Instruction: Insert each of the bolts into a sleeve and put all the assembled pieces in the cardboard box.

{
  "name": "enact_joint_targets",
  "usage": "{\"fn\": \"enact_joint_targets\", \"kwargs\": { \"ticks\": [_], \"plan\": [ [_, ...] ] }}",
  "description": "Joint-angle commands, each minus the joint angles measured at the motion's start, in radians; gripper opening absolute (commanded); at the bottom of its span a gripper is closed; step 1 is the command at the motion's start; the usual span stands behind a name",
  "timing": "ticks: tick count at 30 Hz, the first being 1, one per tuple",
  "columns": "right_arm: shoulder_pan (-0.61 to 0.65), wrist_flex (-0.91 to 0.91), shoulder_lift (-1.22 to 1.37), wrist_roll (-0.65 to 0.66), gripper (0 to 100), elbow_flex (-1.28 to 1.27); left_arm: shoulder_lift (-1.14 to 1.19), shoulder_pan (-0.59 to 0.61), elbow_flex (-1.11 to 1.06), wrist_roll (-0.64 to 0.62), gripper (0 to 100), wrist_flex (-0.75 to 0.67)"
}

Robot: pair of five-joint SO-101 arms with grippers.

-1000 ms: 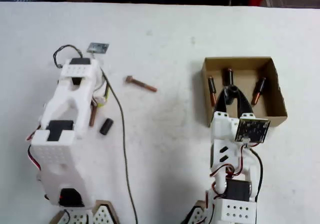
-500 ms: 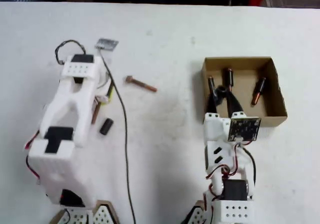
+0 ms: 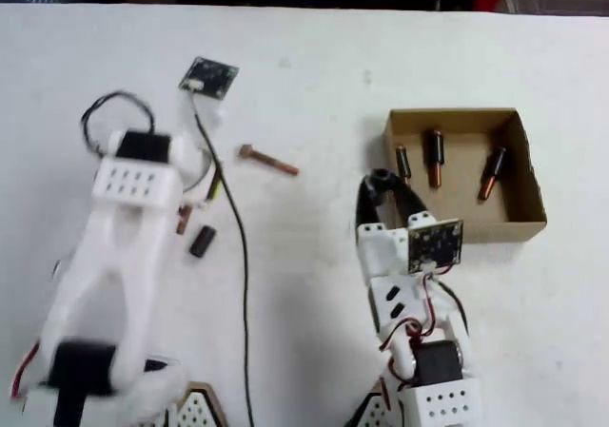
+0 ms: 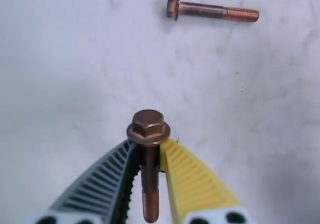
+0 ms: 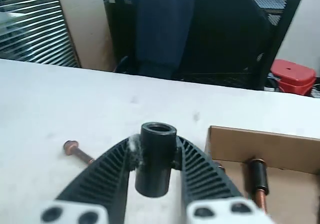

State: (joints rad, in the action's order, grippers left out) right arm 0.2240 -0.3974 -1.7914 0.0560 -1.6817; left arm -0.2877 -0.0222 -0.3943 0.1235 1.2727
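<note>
Two hands, both loaded. We logged the left hand (image 4: 148,151) closed on a copper bolt (image 4: 148,126). Its shank lay across the hand's own line between the fingers, the hex head stuck out above the fingers on the camera's side, and the threaded end pointed away from the camera, out below the fingers. The right hand (image 5: 156,146) was closed around a black sleeve (image 5: 155,176), held upright with its bore open at the top.

Key relation, as we judged it: the held sleeve sat well off to the left hand's right and the held bolt well off to the right hand's left, with a dark cable (image 3: 238,256) on the counter between them. With the head on the camera's side and the threaded end out below the fingers, we figured the bolt needed turning, or the sleeve brought to the threaded end, before the shank could enter the bore. Neither hand looked clearly nearer a meeting point.

A second bolt (image 4: 212,10) lay ahead of the left hand's fingertips, crosswise to the held one and apart from it. A spare sleeve (image 3: 201,242) lay just beside the left hand, on its right. The cardboard box (image 3: 533,220) stood just to the right hand's right and a little ahead, with three assembled pieces (image 3: 435,157) lying apart inside.

The counter was white and flat. Past its far edge we noted dark furniture, window blinds (image 5: 30,24) and a red object (image 5: 295,77).
</note>
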Motion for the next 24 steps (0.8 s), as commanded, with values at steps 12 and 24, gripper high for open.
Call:
{"fn": "enact_joint_targets", "kwargs": {
  "ticks": [12, 24],
  "plan": [
    [0.252, -0.007, -0.008, 0.002, 1.7, -0.009, -0.616, -0.01, -0.245, -0.015, 2, -0.17],
    [0.429, 0.016, -0.01, 0.0, 1.7, -0.009, -1.033, -0.122, -0.545, -0.146, 2, -0.491]
  ]
}}
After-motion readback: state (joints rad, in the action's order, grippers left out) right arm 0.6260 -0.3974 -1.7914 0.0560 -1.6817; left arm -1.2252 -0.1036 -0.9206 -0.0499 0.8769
